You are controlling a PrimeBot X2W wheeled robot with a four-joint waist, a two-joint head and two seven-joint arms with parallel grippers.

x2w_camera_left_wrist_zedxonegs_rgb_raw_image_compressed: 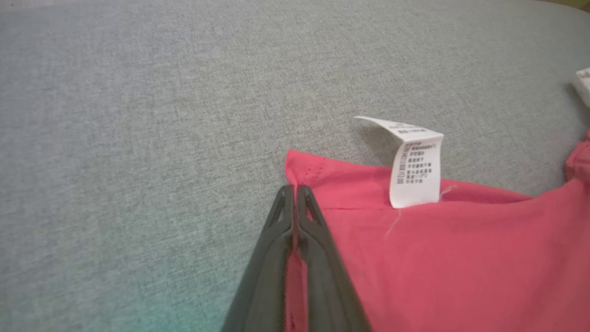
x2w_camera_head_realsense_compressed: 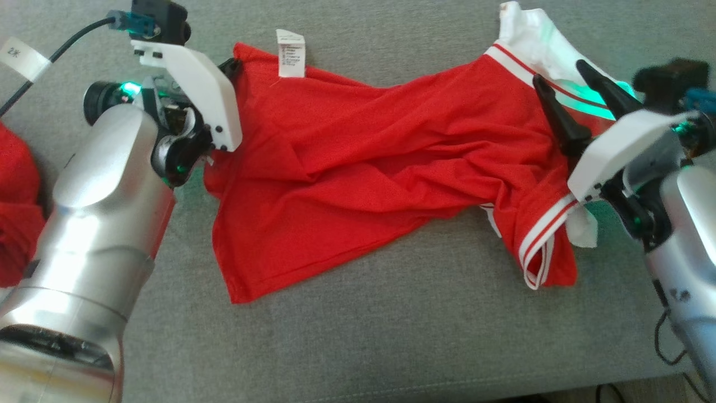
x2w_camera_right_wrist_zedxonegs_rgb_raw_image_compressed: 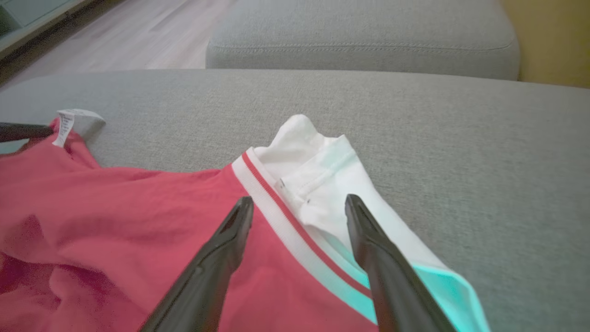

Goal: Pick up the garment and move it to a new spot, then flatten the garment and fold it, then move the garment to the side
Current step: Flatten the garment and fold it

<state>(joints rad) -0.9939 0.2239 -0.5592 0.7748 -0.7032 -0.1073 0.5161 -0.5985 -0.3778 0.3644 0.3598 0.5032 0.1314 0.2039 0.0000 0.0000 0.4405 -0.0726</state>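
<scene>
My left arm's white casing hides most of my left gripper (x2w_camera_left_wrist_zedxonegs_rgb_raw_image_compressed: 295, 188) in the head view. The wrist view shows it pinched tight on the garment's (x2w_camera_head_realsense_compressed: 363, 168) upper-left corner. A red cloth (x2w_camera_head_realsense_compressed: 17, 212) is cut off at the left edge. My right gripper (x2w_camera_head_realsense_compressed: 559, 71) gapes wide over the white striped end, upper right. The red garment lies rumpled across the centre of the grey cushion (x2w_camera_head_realsense_compressed: 391, 336), its label (x2w_camera_head_realsense_compressed: 291, 53) flipped up.

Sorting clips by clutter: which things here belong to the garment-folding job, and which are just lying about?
Job: red garment, its corner pinched in the shut left gripper; open right gripper over its white trim.
Lying about: other red cloth at far left; tagged cable; grey cushion underneath.
</scene>
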